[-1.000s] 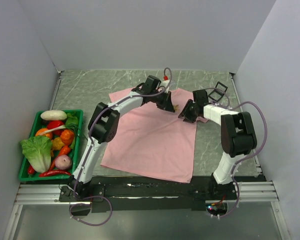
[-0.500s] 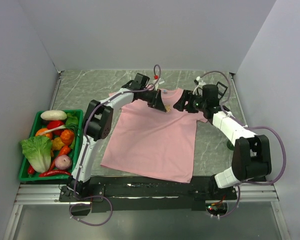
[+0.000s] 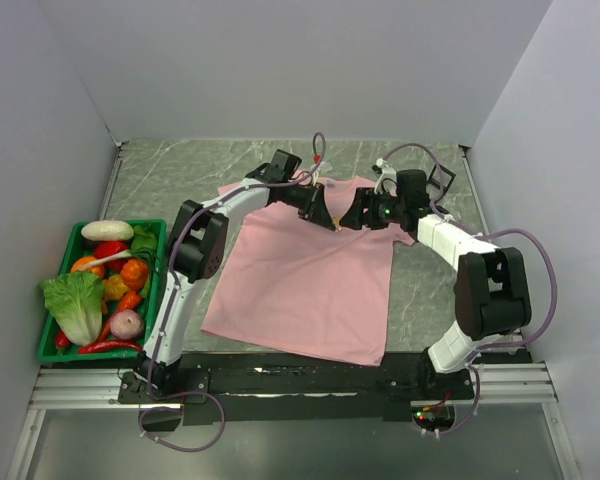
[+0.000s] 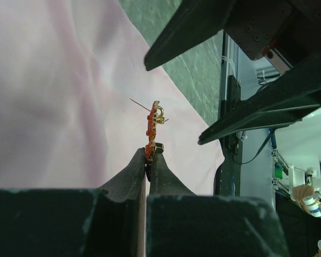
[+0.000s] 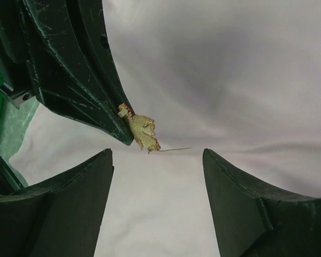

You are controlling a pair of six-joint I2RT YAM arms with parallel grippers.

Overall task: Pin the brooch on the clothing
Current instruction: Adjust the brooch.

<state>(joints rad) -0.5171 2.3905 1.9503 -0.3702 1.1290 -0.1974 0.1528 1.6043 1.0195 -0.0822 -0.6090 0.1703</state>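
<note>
Overhead, the arms cover part of the upper edge of the clothing (image 3: 300,280), and the brooch (image 4: 152,124) is barely discernible between the two tools near upper centre. Whether its thin needle touches the fabric cannot be determined.

Left gripper (image 4: 148,157): fingers pressed together, clamping the lower edge of the brooch, which stands over the pink cloth.

Right gripper (image 5: 157,159): fingers spread wide, holding nothing, facing the brooch and needle.

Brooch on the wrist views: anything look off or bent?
The small orange-red jagged brooch, pinched edge-on in the left gripper, has its thin gold needle swung open, bare over the pink fabric T-shirt. Nothing else looks off.
</note>
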